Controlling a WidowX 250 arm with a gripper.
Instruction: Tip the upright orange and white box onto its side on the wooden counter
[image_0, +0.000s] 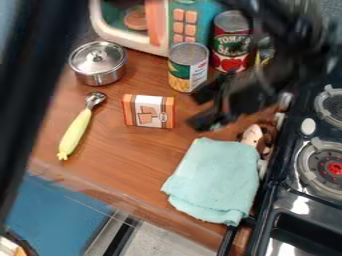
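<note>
Blurred black bar (40, 65), closest to the camera, slants down the left side of the view. Over the brown wood-grain counter (127, 150), the black two-finger gripper (200, 109) hangs from the upper right, its fingers well apart and nothing visible between them. Just below it lies a folded light-teal cloth (217, 180) on the counter's right part, beside a small pinkish-white object (252, 135) too blurred to identify. Left of the gripper stands a small orange-and-white box (149, 111); above, between box and gripper, is an upright metal can with a green, yellow and white label (188, 67). Behind that can are a taller red-labelled can (231, 42) and a white, orange and teal toy microwave (160, 25). Farther left sit a lidded silver metal pot (98, 62) and, below it, a metal scoop with a pale-yellow handle (75, 132). Along the right edge runs a black stove (280, 205) with round grey burners.
</note>
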